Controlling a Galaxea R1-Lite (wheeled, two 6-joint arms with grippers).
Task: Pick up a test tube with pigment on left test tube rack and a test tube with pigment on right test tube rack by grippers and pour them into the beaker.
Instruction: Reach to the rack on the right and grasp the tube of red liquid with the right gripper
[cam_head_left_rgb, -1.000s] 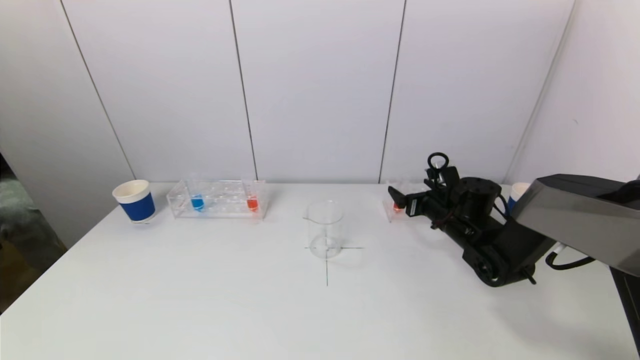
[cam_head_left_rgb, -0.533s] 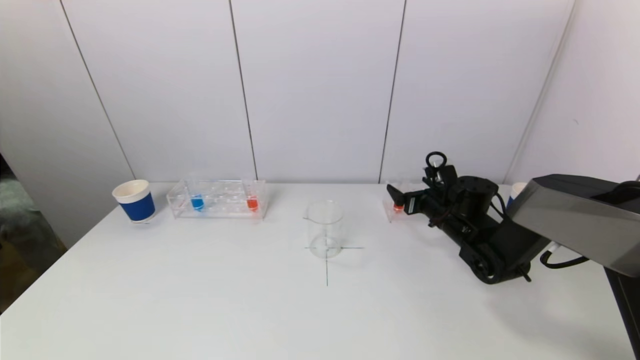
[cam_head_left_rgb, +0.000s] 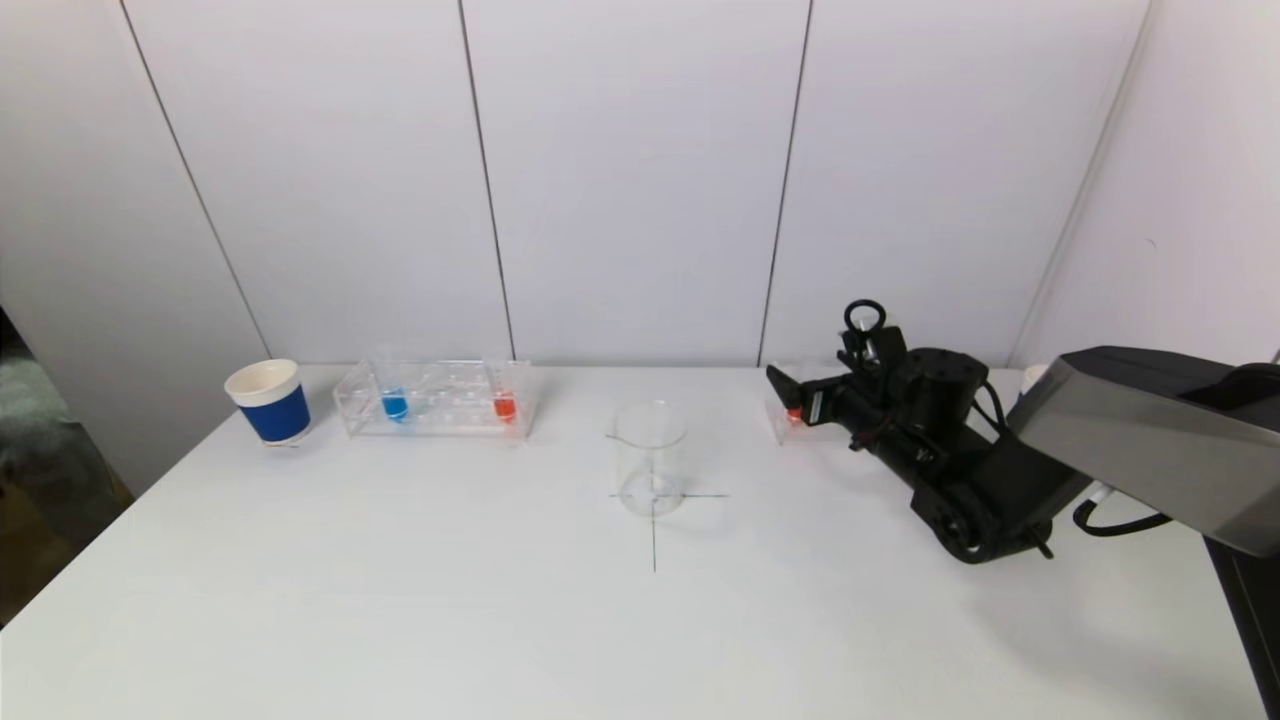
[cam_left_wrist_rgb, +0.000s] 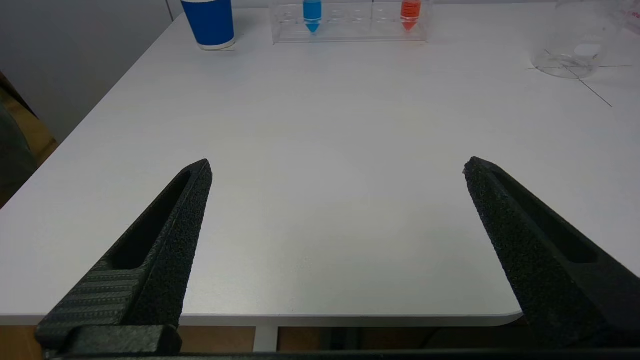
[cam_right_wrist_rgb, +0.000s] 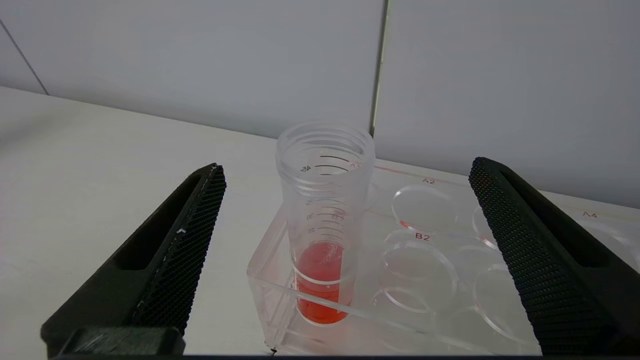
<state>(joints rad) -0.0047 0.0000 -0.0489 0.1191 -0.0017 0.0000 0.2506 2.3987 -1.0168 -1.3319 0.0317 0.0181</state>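
Note:
The left rack (cam_head_left_rgb: 435, 400) holds a blue-pigment tube (cam_head_left_rgb: 395, 403) and a red-pigment tube (cam_head_left_rgb: 505, 405). The empty glass beaker (cam_head_left_rgb: 651, 458) stands mid-table. My right gripper (cam_head_left_rgb: 788, 392) is open at the near-left corner of the right rack (cam_head_left_rgb: 778, 425). In the right wrist view the gripper (cam_right_wrist_rgb: 347, 165) has its jaws wide apart on either side of an upright red-pigment tube (cam_right_wrist_rgb: 324, 220) without touching it. My left gripper (cam_left_wrist_rgb: 337, 161) is open and empty above the table's front edge, far from the left rack (cam_left_wrist_rgb: 350, 30), and is out of the head view.
A blue paper cup (cam_head_left_rgb: 270, 400) stands left of the left rack. A second cup (cam_head_left_rgb: 1035, 380) shows behind my right arm. A thin cross is drawn on the table (cam_head_left_rgb: 655, 545) under the beaker. The wall runs close behind both racks.
My right gripper has moved slightly left and towards the wall, closer to the red tube in the right rack. It has stayed open. Nothing else has moved.

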